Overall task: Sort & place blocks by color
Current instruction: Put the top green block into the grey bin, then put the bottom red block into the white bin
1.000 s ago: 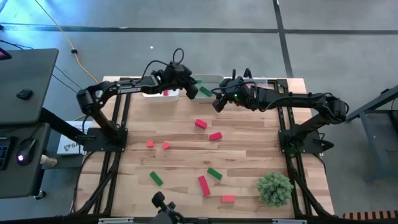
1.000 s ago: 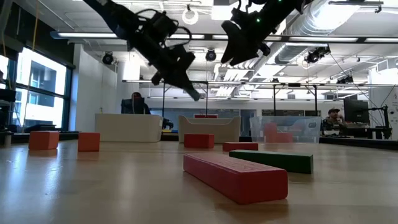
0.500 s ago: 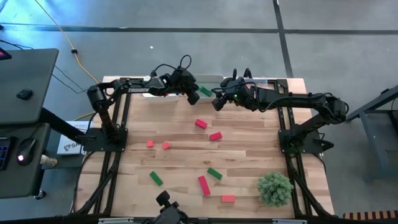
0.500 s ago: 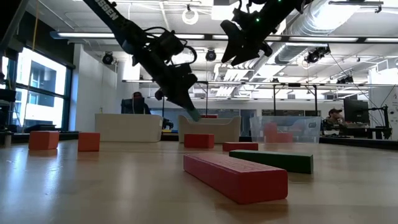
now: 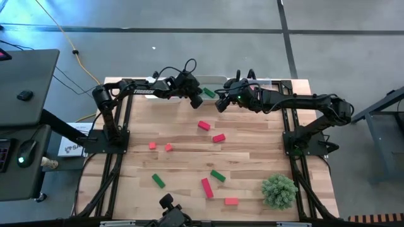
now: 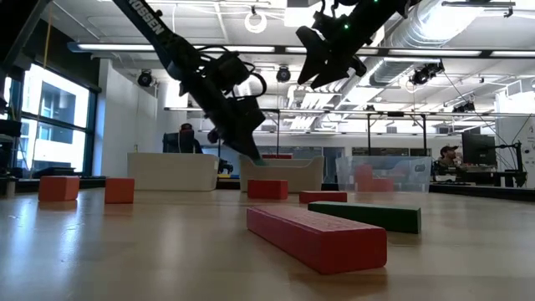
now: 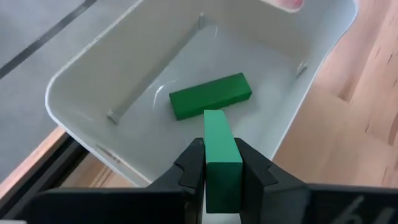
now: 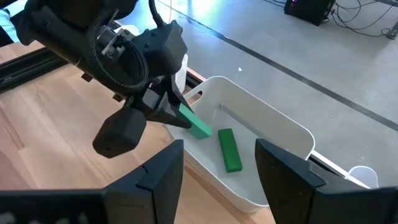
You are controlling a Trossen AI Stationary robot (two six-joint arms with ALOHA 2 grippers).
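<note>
Left gripper (image 7: 222,163) over bin (image 7: 81,74) at table's (image 5: 252,151) far edge — fingers clenched on green block (image 7: 221,160). Block's long axis points down into bin, above second green bar (image 7: 210,96) lying flat across bin floor. Wrist and high views show that bar. Right gripper (image 8: 219,163) hangs just beside bin, fingers spread, holding nothing. High view shows loose blocks (image 5: 207,187) scattered mid-table, wide bare wood between them; plant (image 5: 279,190) at near right corner.

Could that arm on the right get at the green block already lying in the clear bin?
Probably not just now. The left pincer, shut on another green block, hangs right over the bin, crowding the way to the green block inside. The right pincer is open nearby.
</note>
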